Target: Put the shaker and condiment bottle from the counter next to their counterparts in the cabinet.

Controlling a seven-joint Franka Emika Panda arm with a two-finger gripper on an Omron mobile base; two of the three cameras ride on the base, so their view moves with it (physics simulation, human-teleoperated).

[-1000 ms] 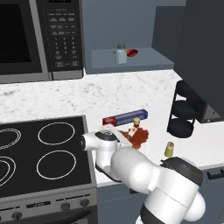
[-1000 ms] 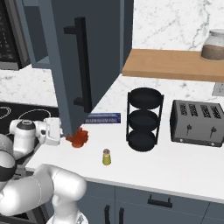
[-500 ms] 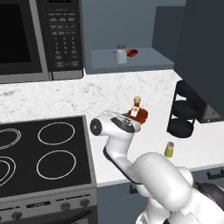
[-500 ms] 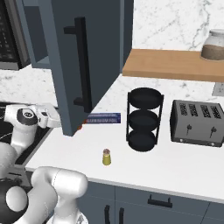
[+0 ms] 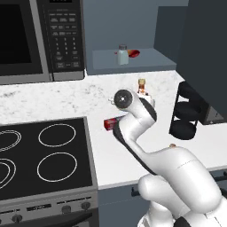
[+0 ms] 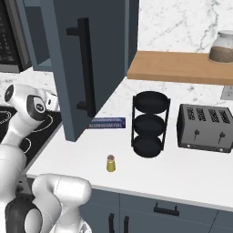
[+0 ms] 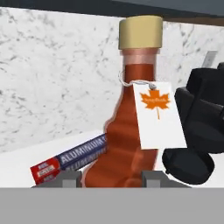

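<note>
My gripper (image 7: 113, 177) is shut on the lower body of the condiment bottle (image 7: 131, 127), a red-brown ribbed bottle with a tan cap and a white maple-leaf tag. From the left base, the bottle (image 5: 142, 85) stands upright in the gripper (image 5: 144, 96), raised above the counter (image 5: 66, 99) and below the front edge of the cabinet shelf (image 5: 153, 60). On that shelf stand a pale shaker (image 5: 123, 54) and a small red-orange item (image 5: 134, 53). The yellow shaker (image 6: 110, 164) stands on the counter near its front edge; the arm hides nearly all of the shaker (image 5: 172, 146) in the left base view.
An aluminium foil box (image 5: 113, 122) lies on the counter under the arm. A black tiered rack (image 6: 149, 124) and a toaster (image 6: 207, 128) stand to the right. The open cabinet door (image 6: 86, 63) hangs beside the hand. The microwave (image 5: 40, 40) and stove (image 5: 40, 155) are left.
The arm has lifted the condiment bottle from just above the counter up towards the cabinet shelf. The shaker and foil box have stayed put.
</note>
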